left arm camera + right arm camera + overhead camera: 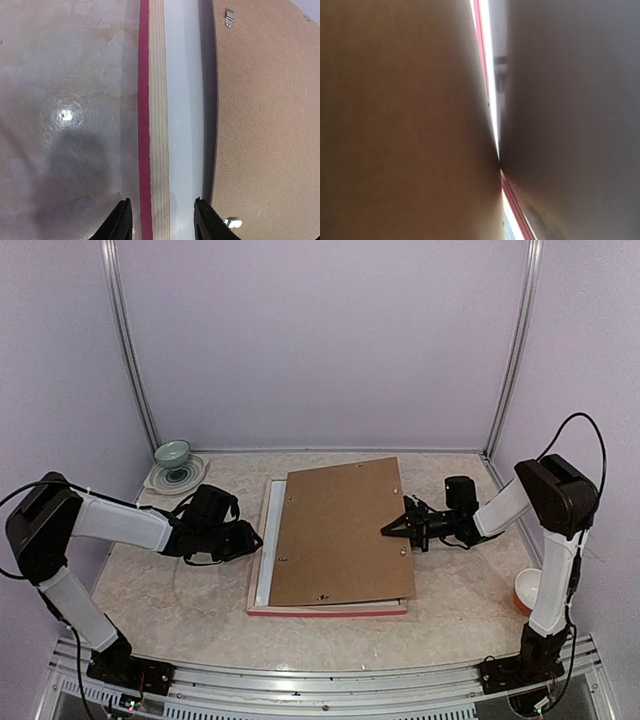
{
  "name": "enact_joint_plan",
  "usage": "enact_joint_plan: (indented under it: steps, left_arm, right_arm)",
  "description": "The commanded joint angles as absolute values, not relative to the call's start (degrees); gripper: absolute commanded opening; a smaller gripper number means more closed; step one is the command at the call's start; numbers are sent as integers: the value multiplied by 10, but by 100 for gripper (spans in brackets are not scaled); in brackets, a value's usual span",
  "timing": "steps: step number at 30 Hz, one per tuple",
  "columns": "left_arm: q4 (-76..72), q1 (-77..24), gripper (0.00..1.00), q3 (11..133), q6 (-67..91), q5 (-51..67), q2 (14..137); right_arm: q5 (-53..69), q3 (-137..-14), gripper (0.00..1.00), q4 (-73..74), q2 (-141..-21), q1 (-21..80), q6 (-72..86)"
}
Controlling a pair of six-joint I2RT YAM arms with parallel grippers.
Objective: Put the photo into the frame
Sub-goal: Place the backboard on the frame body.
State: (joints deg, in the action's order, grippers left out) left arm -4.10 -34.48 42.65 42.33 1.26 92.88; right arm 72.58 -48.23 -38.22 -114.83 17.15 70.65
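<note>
L gripper (162,222) half open astride frame (159,125) rail; R gripper (388,530) pinching backing board (335,535) edge.

Pale lilac walls (320,340), metal corner posts (128,350), beige marbled tabletop (190,610), perhaps one overhead lamp's glare (64,115).

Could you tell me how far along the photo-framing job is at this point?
Done: the frame lies face down with a white sheet showing inside; whether the photo is in cannot be seen. In hand: the right gripper pinches the right edge of the backing board, which lies askew over the frame; the left gripper stands open astride the left rail. Left: squaring the board into the frame.
</note>
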Motion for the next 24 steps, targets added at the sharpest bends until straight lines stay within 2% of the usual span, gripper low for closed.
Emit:
enact_joint_plan:
  steps: [1, 24]
  left_arm:
    - [-63, -350, 43, 414, 431, 20, 941]
    - [-119, -364, 39, 405, 445, 41, 998]
  right_arm:
    - [756, -501, 0, -440, -1155, 178, 713]
    - [742, -546, 0, -298, -1177, 191, 636]
